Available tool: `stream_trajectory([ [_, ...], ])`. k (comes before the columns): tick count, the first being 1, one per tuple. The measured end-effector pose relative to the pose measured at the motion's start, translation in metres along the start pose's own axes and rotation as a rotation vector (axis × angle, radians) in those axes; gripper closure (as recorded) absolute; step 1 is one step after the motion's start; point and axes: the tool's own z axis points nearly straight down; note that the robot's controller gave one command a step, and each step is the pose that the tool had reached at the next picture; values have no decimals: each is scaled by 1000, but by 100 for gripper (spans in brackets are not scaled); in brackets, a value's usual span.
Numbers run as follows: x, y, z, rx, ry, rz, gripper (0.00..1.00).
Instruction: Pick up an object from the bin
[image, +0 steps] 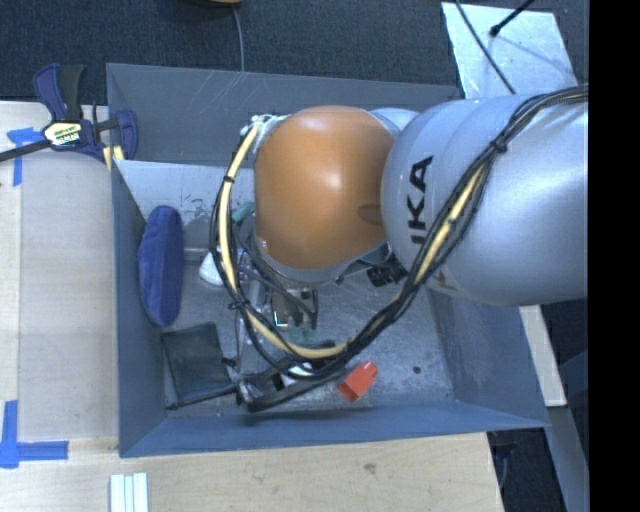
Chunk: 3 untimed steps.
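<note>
We're looking down into the grey bin (300, 432), and the gripper (285, 318) sits low over the middle of the floor, tucked under the arm's orange cover (320, 185) — so whether it is spread or closed, we cannot tell.

Nearest to it, down and to the left in this view, lies a flat black pad (195, 358). It is squarish and sits in the bin's lower left corner, close beside the tool but apart from it, as far as we can judge with the cover in the way.

On the other side, down and to the right, there's a small orange-red block (357, 381) by the front wall, just past the looping cables (300, 350).

Further left, a blue oblong bundle (160, 262) rests along the left wall. Its long axis runs up and down the view, and a white scrap (212, 268) lies between it and the tool.

By our reckoning the pick turns on that split — pad to the left, block to the right, both lying toward the front wall from the tool. The pad looks the nearer of the two.
</note>
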Motion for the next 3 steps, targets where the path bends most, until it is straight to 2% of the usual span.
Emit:
stream_trajectory([
  [1,-25,5,178,0,0,181,0],
  [2,-28,6,174,-4,-8,183,100],
  [3,-46,16,174,-4,-9,151,100],
])
